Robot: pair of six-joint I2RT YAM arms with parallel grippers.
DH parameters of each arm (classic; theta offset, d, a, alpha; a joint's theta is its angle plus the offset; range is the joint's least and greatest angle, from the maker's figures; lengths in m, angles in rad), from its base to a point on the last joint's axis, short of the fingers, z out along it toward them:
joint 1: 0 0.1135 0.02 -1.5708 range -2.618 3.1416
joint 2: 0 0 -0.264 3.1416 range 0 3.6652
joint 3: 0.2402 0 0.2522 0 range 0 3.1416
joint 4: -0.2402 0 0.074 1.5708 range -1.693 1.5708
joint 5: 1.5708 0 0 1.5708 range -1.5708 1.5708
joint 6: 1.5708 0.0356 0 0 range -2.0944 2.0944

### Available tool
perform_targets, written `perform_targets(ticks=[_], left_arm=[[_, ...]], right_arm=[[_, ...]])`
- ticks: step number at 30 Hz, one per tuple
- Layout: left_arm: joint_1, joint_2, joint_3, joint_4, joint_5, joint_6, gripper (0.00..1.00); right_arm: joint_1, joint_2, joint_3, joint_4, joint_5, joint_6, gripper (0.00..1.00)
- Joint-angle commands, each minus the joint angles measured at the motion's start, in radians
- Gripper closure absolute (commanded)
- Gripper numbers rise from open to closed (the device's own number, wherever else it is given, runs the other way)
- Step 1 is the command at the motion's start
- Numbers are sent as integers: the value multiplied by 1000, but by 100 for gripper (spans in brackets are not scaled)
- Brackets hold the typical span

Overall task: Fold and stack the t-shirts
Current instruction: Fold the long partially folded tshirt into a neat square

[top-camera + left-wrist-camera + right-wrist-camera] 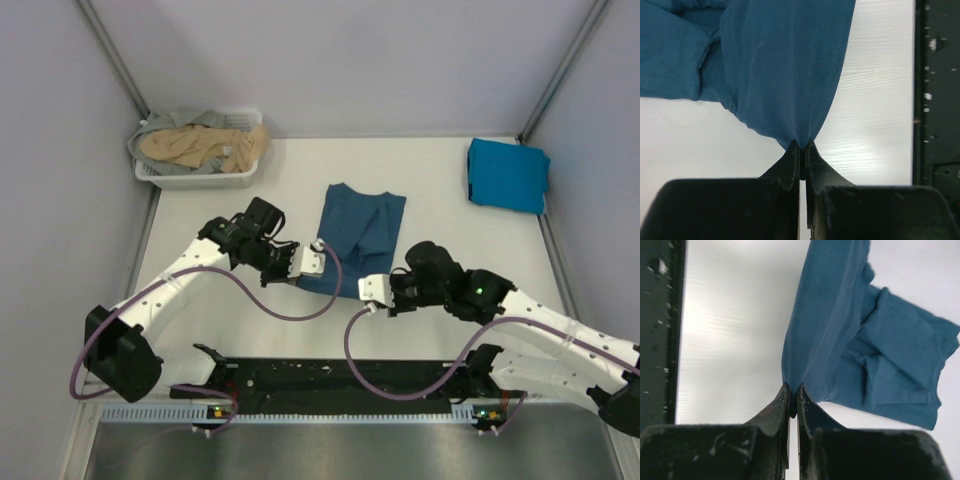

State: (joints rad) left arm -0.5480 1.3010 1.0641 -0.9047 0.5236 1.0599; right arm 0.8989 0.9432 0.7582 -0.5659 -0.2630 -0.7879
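Table (pixel 440 215): left gripper (pixel 802 149), right gripper (pixel 793 391) clamp teal shirt (pixel 360 225); hem hidden.

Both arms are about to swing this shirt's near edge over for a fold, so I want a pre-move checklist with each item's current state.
1. Left gripper shut on the dark teal shirt: ok.
2. Right gripper shut on the same shirt: ok.
3. Shirt smooth, no bunching: not ok, creases around the sleeve.
4. How many layers each gripper pinches: cannot tell.
5. Folded cyan shirt apart from it: ok.
6. Basket apart from it: ok.
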Motion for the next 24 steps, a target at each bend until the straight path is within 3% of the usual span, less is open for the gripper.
perform_targets(ticks=[1,6,11,16,24], left_arm=[[6,-74,112,-286,59,-72,100],[6,-51,218,-261,38,-179,100],[16,42,261,-105,-31,-254,100],[59,258,382,5,-146,-360,100],[102,569,698,36,-166,-475,100]], right_arm=[[18,-95,76,-144,-126,104,100],[-17,-89,99,-118,-143,127,100],[-256,-18,76,-4,-238,188,100],[-477,89,49,202,-298,274,100],[-609,365,136,343,-259,329,100]])
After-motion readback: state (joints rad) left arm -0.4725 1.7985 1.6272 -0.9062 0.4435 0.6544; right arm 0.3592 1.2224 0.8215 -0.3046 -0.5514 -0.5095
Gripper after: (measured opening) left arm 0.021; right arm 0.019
